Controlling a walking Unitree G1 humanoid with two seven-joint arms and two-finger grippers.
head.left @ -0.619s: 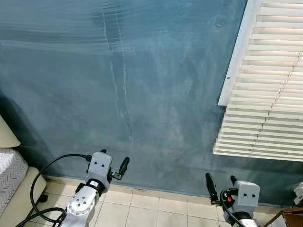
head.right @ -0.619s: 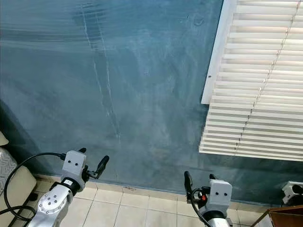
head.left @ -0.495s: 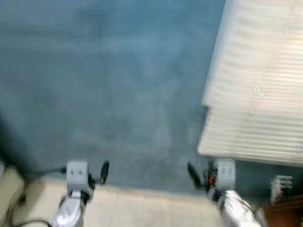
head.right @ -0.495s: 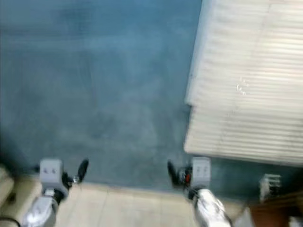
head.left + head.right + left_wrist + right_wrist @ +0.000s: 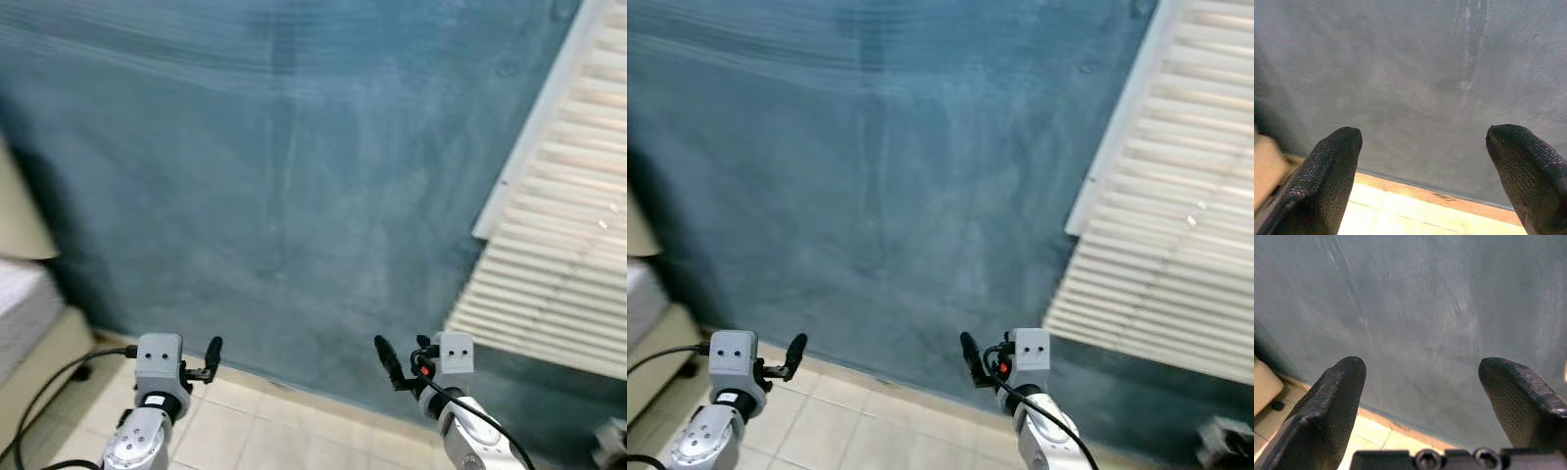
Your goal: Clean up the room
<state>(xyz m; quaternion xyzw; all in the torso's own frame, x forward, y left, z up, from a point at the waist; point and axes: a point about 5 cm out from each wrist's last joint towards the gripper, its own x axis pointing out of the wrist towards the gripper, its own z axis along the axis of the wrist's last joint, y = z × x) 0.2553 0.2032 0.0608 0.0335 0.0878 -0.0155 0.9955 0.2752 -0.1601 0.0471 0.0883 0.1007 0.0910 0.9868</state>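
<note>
You are facing a blue-grey wall (image 5: 294,196) with pale vertical streaks, and both arms are raised in front of you with nothing held. Your left gripper (image 5: 1422,147) sits low on the left, above the tiled floor (image 5: 245,431), its 2 black fingers (image 5: 1332,171) spread wide apart with only wall and the floor edge showing between them. Your right gripper (image 5: 1420,382) sits low on the right at about the same height, its 2 fingers (image 5: 1327,406) likewise spread wide and empty. White slatted blinds (image 5: 558,235) hang tilted across the upper right, above and beyond the right gripper and well apart from it. At the far left you can see the corner of a bed or cushioned seat (image 5: 24,313) with a pale headboard (image 5: 15,215) over it, off to the outer side of the left gripper and not touching it. A black cable (image 5: 49,401) loops from the left wrist down toward the floor. A small pale object (image 5: 612,441) lies at the bottom right corner, too blurred to identify. No item to tidy can be made out near either gripper; the nearest things are that blurred object on the right and the furniture on the left.
</note>
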